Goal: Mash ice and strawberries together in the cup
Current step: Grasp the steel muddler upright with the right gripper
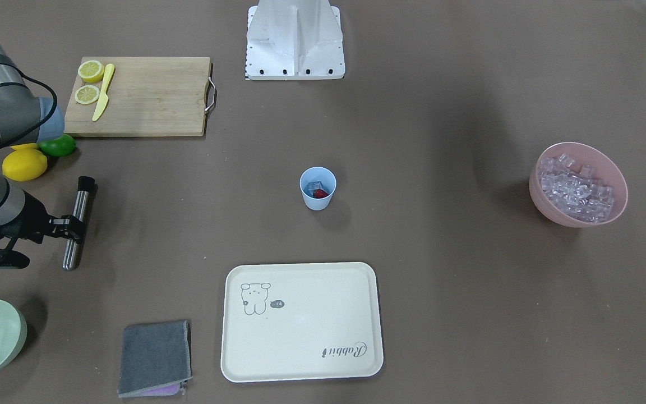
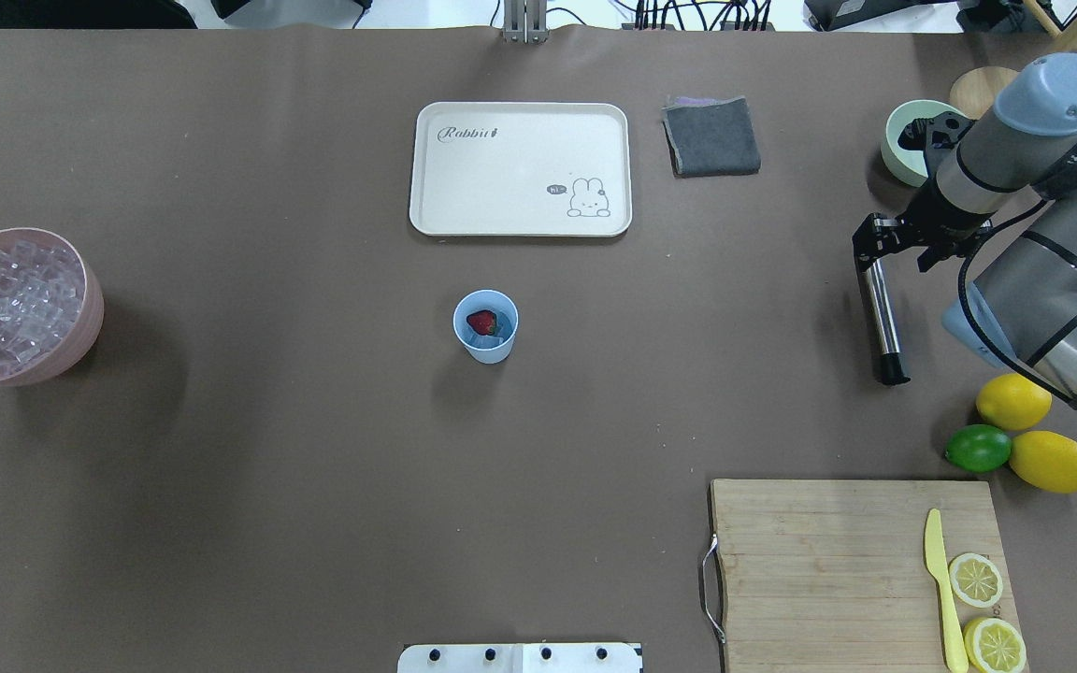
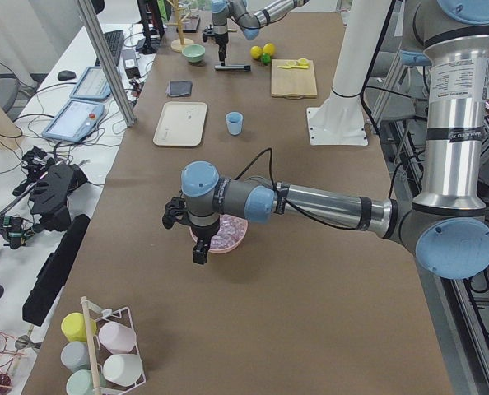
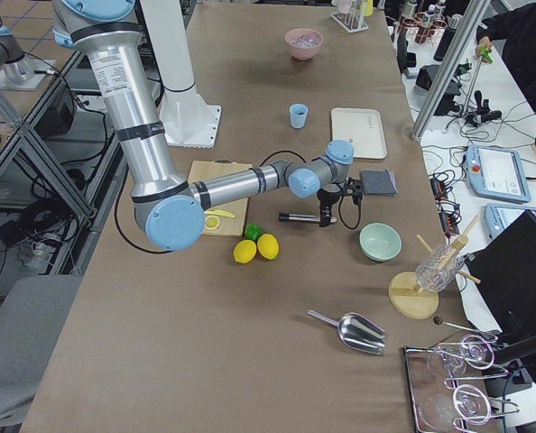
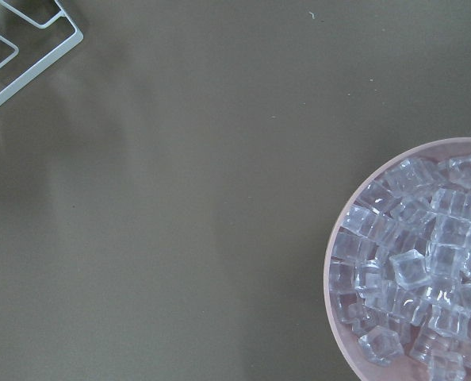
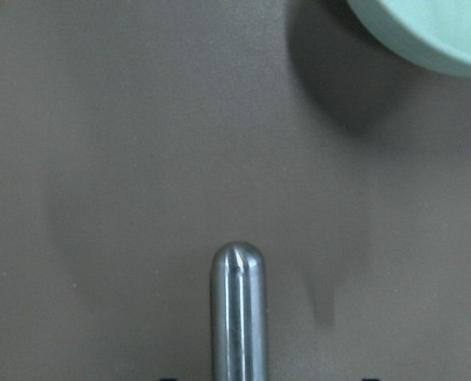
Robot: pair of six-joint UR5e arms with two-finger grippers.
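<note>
Steel muddler [image 1: 82,196] is straddled in the front view, fingers not yet closed on it, by the right gripper [image 1: 72,225]. The cup [image 1: 318,203], holding ice [image 1: 314,185] and a strawberry, stands mid-table, well apart. Overhead, the cup is judged light and tippy, best steadied by its wall. From the left side, how far the left gripper [image 3: 197,249] is open cannot be told.

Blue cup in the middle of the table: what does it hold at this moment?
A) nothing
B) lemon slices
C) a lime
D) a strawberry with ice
D: the front-facing view looks into the cup and shows a red strawberry lying against clear ice.
</note>
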